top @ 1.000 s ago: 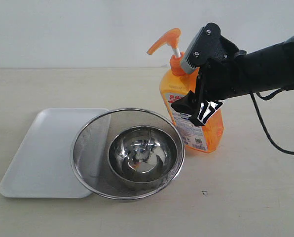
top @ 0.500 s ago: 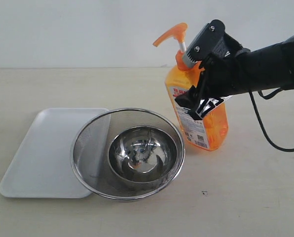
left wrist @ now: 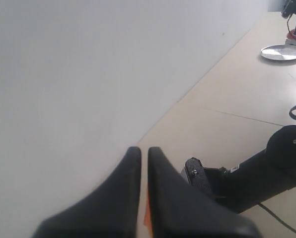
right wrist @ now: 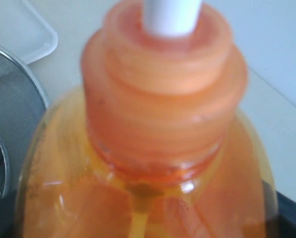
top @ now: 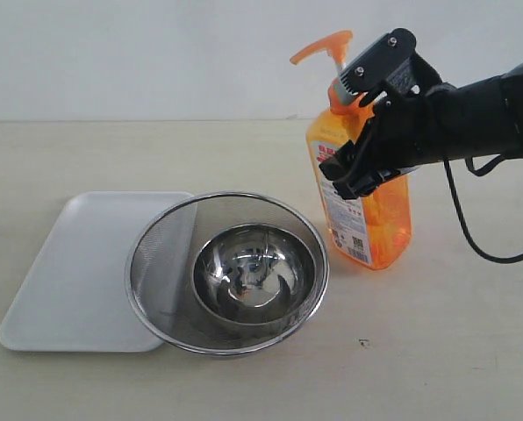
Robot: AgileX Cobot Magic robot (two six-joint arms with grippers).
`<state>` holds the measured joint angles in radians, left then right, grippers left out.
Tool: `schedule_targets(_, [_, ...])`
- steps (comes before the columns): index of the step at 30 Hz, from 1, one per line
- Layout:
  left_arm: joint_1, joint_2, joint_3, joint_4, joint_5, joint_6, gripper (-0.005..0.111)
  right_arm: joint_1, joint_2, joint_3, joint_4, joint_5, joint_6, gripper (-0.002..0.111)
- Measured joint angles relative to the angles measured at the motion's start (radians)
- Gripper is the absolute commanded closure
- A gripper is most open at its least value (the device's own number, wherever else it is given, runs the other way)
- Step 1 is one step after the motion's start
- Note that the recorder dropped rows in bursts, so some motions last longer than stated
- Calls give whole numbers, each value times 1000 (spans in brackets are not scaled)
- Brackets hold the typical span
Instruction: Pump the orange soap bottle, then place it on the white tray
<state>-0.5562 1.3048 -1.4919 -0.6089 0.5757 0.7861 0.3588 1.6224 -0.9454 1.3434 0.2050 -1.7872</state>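
The orange soap bottle stands to the right of the bowls, towards the back of the table. Its long axis is nearly upright, with the top leaning a little to the left. Its pump head is at the very top on a white stem, and the spout points left, out over the bowls. The white label faces front-left. The base is right down at the tabletop, but I can't tell whether it is resting there or just clear of it. The bottle is about three-quarters full of orange liquid.

The right gripper comes in from the right and clamps the bottle's shoulder and upper body, one jaw on each side, just below the neck.

There is one bottle, one mesh strainer, one steel bowl and one white tray. The steel bowl sits inside the strainer, and its inside shows only reflections. The strainer lies just left of the bottle without touching it, and its left rim overlaps the tray's right edge. The tray lies flat at the far left, well away from the bottle.

The left gripper hangs off to the side with its fingers pressed almost together, holding nothing.
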Motion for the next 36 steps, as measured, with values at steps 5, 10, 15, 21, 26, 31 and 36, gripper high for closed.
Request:
schedule_targets(5, [0, -41, 0, 57, 0, -44, 102, 0, 0, 0, 0, -17, 48, 108])
schedule_targets(10, [0, -96, 0, 248, 27, -206, 102, 0, 0, 0, -2, -45, 137, 108])
schedule_targets(15, [0, -140, 0, 303, 52, -255, 102, 0, 4, 0, -2, -57, 234, 108])
schedule_targets(21, [0, -201, 10, 467, 127, -392, 102, 0, 5, 0, -2, -61, 260, 108])
schedule_targets(26, [0, -271, 72, 542, 131, -456, 102, 0, 5, 0, -2, -63, 262, 108])
schedule_targets(31, [0, -352, 165, 625, 131, -544, 102, 0, 5, 0, -2, -63, 262, 108])
schedule_targets(36, [0, -410, 234, 681, 131, -607, 102, 0, 5, 0, -2, -63, 263, 108])
